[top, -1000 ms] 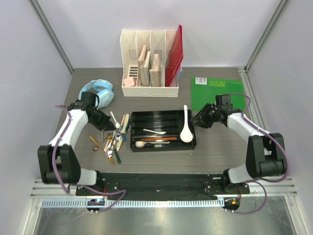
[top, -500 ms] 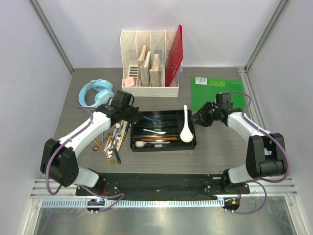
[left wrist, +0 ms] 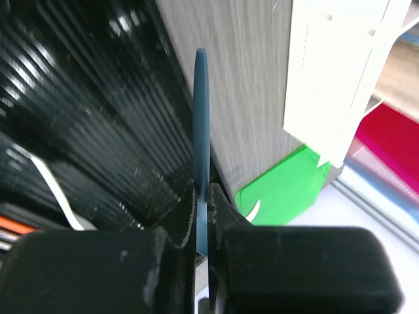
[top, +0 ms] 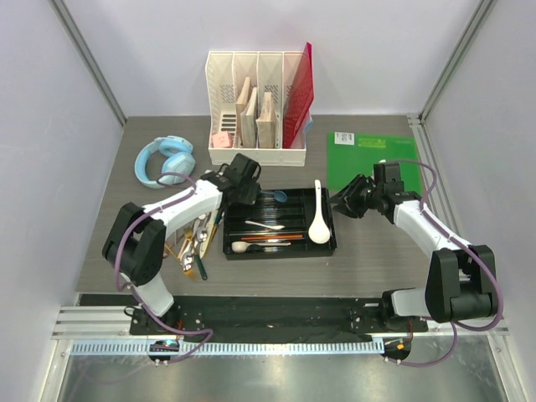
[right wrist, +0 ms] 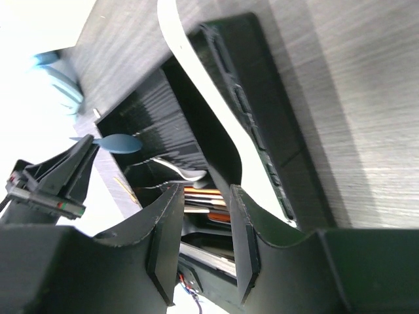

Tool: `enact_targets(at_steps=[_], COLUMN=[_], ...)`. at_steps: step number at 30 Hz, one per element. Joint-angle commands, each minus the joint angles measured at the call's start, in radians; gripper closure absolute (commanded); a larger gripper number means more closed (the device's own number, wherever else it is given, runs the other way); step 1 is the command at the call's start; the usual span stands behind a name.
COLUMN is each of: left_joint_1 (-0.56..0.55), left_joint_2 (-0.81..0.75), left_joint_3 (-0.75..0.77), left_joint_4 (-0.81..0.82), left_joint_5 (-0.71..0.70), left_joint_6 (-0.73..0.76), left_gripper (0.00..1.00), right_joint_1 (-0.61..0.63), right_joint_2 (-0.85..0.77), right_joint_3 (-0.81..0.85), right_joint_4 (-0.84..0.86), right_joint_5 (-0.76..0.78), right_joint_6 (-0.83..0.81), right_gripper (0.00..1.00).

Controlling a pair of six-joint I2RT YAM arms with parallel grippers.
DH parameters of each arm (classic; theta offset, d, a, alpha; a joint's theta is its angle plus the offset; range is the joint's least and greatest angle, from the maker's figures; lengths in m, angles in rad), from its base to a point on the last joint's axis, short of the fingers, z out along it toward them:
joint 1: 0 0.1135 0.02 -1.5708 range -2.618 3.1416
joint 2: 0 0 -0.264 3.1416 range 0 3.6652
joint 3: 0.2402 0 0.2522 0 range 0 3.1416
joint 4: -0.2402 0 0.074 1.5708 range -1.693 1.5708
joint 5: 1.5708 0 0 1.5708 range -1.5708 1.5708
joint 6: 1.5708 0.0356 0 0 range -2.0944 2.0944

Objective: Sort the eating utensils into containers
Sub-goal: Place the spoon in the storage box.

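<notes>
Your black cutlery tray (top: 285,254) sits mid-table, its long compartments running left to right. A large white soup spoon (top: 318,221) lies crosswise at its right end, with the handle poking out over the far rim. In the middle compartments you have a small white spoon (top: 266,224). Nearer to you are thin orange chopsticks (top: 272,238) and a pale-headed spoon (top: 240,246) at the near left. Your left gripper (top: 254,194) is clamped tight on the handle of a blue spoon (top: 277,197), held over the far left part of the tray. You cannot tell whether the spoon touches the tray floor. Your right gripper (top: 339,203) hangs just beside the tray's right end with its jaws half apart and nothing between them. The unsorted utensils (top: 197,241) lie in a heap on the table left of the tray. Your left arm covers part of the heap, so single pieces are hard to tell apart. At the far side, the white file organizer (top: 255,105) holds wooden boards and a red folder. In the left wrist view the blue spoon shows only edge-on and the tray is blurred. In the right wrist view the fingers (right wrist: 163,242) hide only part of the tray's near compartments.
</notes>
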Motion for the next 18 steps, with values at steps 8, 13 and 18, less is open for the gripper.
enact_targets(at_steps=[8, 13, 18], left_joint_1=[-0.081, -0.093, -0.095], left_joint_2=[-0.069, -0.064, -0.029], left_joint_3=[-0.111, -0.122, -0.099], left_joint_4=[-0.02, -0.038, -0.038], left_joint_5=[-0.068, -0.067, -0.044], left_joint_6=[-0.071, -0.077, -0.059], left_gripper=[1.0, 1.0, 1.0], right_joint_1=[0.003, 0.002, 0.002], right_joint_2=[-0.022, -0.014, -0.013], right_joint_3=[-0.035, -0.035, -0.037], right_joint_4=[0.015, 0.017, 0.015], right_joint_5=[-0.011, -0.012, -0.017], right_joint_6=[-0.002, -0.002, -0.008], right_gripper=[0.6, 0.6, 0.6])
